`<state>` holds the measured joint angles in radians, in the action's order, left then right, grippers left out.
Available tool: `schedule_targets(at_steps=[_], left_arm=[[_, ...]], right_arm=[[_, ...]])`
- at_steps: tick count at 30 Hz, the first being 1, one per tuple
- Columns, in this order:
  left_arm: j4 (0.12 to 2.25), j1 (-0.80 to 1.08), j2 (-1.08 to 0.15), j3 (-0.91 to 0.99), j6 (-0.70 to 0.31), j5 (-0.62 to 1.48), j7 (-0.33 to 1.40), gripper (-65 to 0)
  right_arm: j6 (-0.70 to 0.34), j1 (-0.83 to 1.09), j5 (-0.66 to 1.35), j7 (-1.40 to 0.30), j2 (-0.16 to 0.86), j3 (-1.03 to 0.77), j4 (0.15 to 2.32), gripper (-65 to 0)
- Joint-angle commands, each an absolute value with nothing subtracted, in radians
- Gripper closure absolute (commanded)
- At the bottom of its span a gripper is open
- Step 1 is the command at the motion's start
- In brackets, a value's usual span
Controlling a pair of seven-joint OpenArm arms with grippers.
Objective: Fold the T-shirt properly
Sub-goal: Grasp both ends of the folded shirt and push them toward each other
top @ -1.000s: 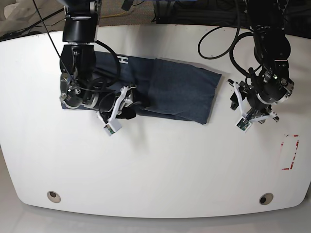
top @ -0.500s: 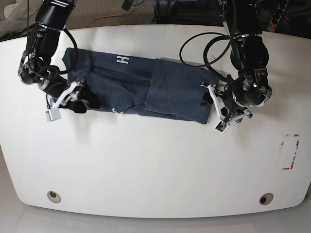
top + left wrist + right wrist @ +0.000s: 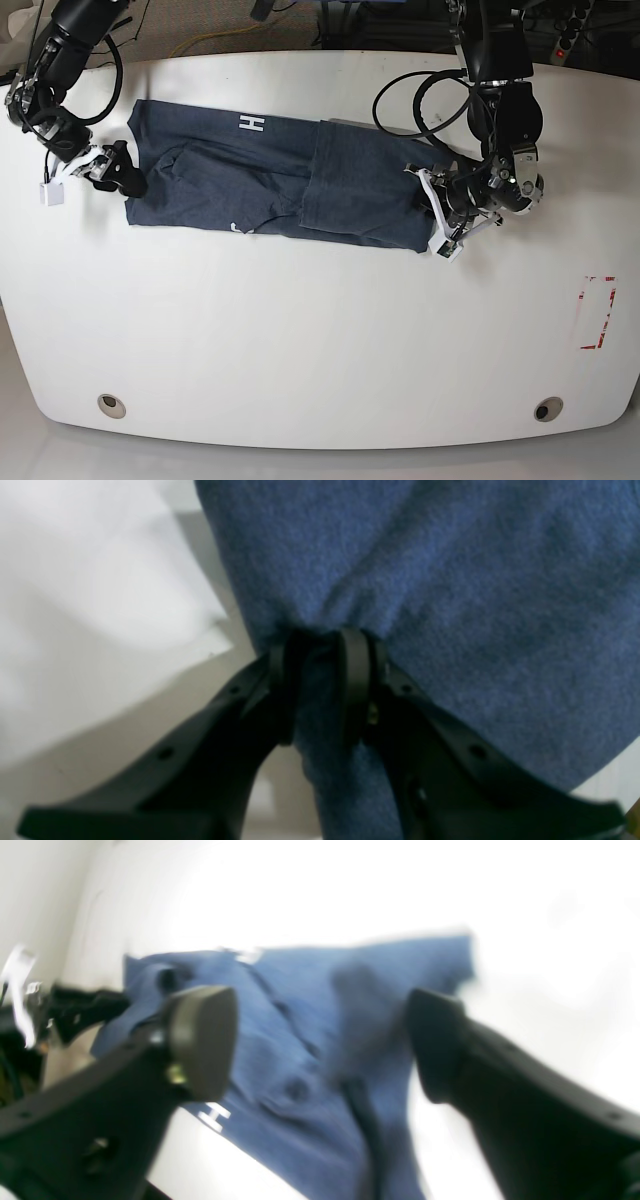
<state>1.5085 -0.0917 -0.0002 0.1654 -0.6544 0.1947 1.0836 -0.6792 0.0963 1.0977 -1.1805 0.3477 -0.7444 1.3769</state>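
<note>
The dark blue T-shirt (image 3: 250, 170) lies stretched sideways across the back half of the white table (image 3: 320, 330), partly folded, with a white "H" (image 3: 251, 123) near its far edge. In the base view my left gripper (image 3: 437, 207) sits at the shirt's right edge. The left wrist view shows the left gripper (image 3: 320, 680) shut on a pinched fold of the T-shirt (image 3: 450, 580). My right gripper (image 3: 115, 172) is at the shirt's left edge. In the blurred right wrist view the right gripper (image 3: 320, 1040) stands wide open with nothing between its fingers, and the T-shirt (image 3: 300, 990) lies beyond.
A red-outlined rectangle (image 3: 597, 312) is marked on the table at the right. Two round holes (image 3: 111, 404) (image 3: 546, 409) sit near the front edge. Black cables loop from the arm on the right (image 3: 430, 90). The table's curved edge runs close behind the shirt.
My right arm swung left from the shirt's middle to its left edge and its jaws widened. My left arm moved in from the right and closed on the shirt's right edge.
</note>
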Motion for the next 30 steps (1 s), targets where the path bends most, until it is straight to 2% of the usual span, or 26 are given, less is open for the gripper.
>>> schedule_targets(at_steps=[1, 5, 9, 18, 20, 22, 24, 26, 28, 30], left_arm=[[1.523, -0.105, -0.005, 0.165, -0.653, 0.202, 1.076, -11.8], [1.531, -0.082, -0.010, 0.166, -0.653, 0.202, 1.076, -11.8], [1.531, -0.071, -0.010, 0.168, -0.653, 0.202, 1.076, -11.8], [1.532, -0.059, -0.012, 0.170, -0.653, 0.202, 1.076, -11.8], [1.532, -0.058, -0.012, 0.170, -0.653, 0.202, 1.076, -11.8], [1.532, -0.058, -0.012, 0.170, -0.653, 0.202, 1.076, -11.8], [1.532, -0.058, -0.012, 0.170, -0.653, 0.202, 1.076, -11.8], [1.532, -0.058, -0.012, 0.170, -0.653, 0.202, 1.076, -11.8], [1.532, -0.058, -0.012, 0.170, -0.653, 0.202, 1.076, -11.8], [1.531, -0.058, -0.010, 0.168, -0.653, 0.202, 1.076, -11.8]], right_arm=[[-0.687, 0.084, 1.127, -1.161, 0.381, -0.750, 1.325, -58.8], [-0.687, 0.085, 1.115, -1.133, 0.383, -0.745, 1.244, -59.0], [-0.694, 0.081, 1.009, -1.118, 0.360, -0.745, 1.241, -59.0], [-0.688, 0.084, 0.911, -1.139, 0.266, -0.676, 1.348, -58.8], [-0.687, 0.085, 0.911, -1.139, 0.251, -0.641, 1.377, -56.6], [-0.685, 0.085, 0.908, -1.138, 0.232, -0.618, 1.386, -51.2], [-0.685, 0.081, 0.892, -1.138, 0.216, -0.615, 1.389, -43.0], [-0.685, 0.077, 0.869, -1.135, 0.208, -0.615, 1.389, -28.5], [-0.685, 0.074, 0.849, -1.135, 0.206, -0.613, 1.389, -18.9], [-0.688, 0.064, 0.816, -1.135, 0.206, -0.610, 1.391, -5.9]])
